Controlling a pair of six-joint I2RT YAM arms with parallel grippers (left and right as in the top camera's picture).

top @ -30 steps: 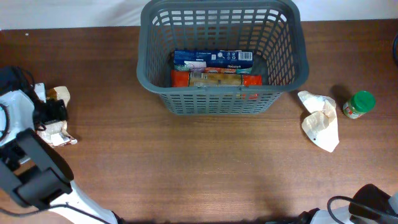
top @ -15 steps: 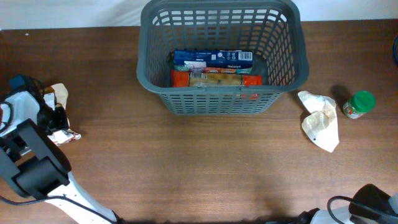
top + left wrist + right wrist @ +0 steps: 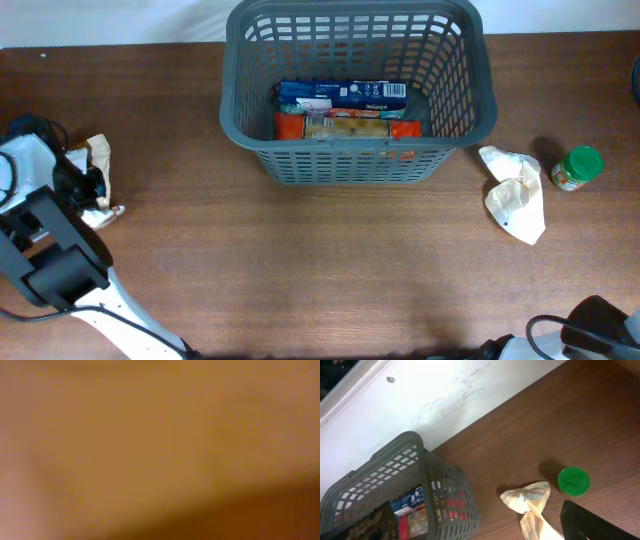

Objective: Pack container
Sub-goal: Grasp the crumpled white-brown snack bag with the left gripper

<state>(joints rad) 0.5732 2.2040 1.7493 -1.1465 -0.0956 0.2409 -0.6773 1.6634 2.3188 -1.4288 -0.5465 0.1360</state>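
The wooden table [image 3: 330,265] carries the container [image 3: 350,165], a crumpled bag [image 3: 515,195] and a jar [image 3: 578,167].

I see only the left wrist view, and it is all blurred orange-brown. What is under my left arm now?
Observer: Overhead, the left arm is over a crumpled pale packet near the brown wooden table's left edge.
Operator: Where is the basket?
Observer: The large dark grey plastic lattice basket stands at the far middle, with food packages inside.
Operator: Other loose things?
Observer: A crumpled white bag and a small green-lidded jar, right of the basket.
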